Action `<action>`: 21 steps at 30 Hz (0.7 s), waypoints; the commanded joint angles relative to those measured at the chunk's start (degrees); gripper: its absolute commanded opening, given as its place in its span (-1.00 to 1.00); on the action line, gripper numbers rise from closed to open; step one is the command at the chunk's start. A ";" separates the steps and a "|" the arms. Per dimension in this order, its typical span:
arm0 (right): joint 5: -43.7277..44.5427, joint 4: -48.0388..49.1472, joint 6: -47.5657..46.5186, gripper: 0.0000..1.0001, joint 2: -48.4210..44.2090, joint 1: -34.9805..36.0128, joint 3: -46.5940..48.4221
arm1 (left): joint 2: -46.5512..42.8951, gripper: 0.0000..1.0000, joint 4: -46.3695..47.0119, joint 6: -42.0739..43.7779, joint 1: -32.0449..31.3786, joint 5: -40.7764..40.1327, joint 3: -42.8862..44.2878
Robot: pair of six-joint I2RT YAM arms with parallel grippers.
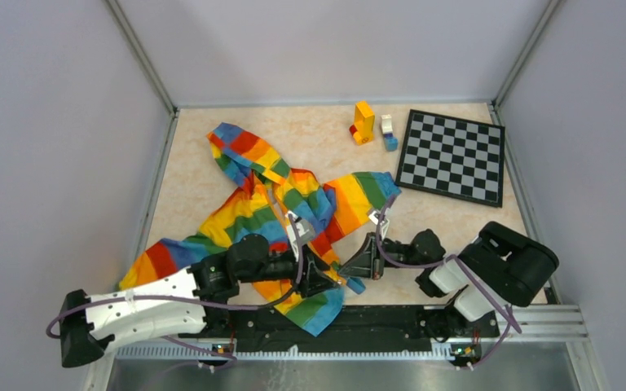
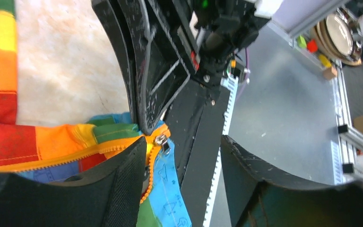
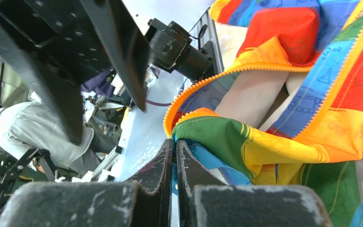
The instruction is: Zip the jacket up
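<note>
Briefly: the rainbow-striped hooded fabric jacket [image 1: 269,208] lay spread on the beige stone-patterned tabletop [image 1: 204,147], its lower hem toward both sets of fingers. Your right gripper [image 3: 175,147] was clamped flat on the blue-green hem corner at the foot of the orange toothed zipper strip [image 3: 208,78], with fabric pinched between its pads. Your left gripper [image 2: 184,153] stood with fingers apart and held nothing. The small silver metal zipper slider [image 2: 160,140] sat just beside the tip of one finger, off to that side rather than centred between the two.

Judgement: the step in hand was getting a hold on the slider. To do it well, you needed to shift the left fingers sideways until the slider sat between the pads. You then needed to close on the pull tab, not the teeth, with the right pinch firm so the hem served as a taut anchor. Risk: catching loose fabric along with the tab.
</note>
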 commanded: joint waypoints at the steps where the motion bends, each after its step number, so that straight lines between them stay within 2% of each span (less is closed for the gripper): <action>1: 2.00 9.31 1.91 -1.00 1.46 -0.96 -0.11 | -1.48 0.34 -4.09 -1.22 0.01 -5.99 5.07; 2: 2.31 8.78 2.16 -1.00 1.52 -0.99 -0.12 | -0.29 0.55 -5.63 -1.76 0.01 -8.71 6.15; 3: 2.39 8.93 2.46 -1.00 1.70 -0.99 -0.22 | 1.22 0.59 -7.81 -2.11 0.01 -10.50 7.46; 7: 2.65 5.57 2.57 -1.00 1.89 -1.20 0.10 | 9.89 0.60 -16.41 -2.73 0.10 -14.10 13.90; 10: 2.38 1.92 2.55 -1.00 1.92 -1.91 0.17 | 14.03 0.62 -17.79 -3.02 0.43 -13.36 15.38; 13: 1.99 -2.18 2.05 -1.00 1.87 -2.45 0.43 | 14.89 0.64 -15.69 -4.50 2.97 -11.45 14.90; 17: 2.15 -8.78 1.34 -1.00 1.01 -3.28 0.50 | 13.81 0.62 -10.21 -6.91 8.44 -3.46 11.30; 21: 3.46 -15.84 0.61 -1.00 -1.38 -3.55 0.80 | 14.58 0.60 -9.53 -4.91 10.26 1.13 9.25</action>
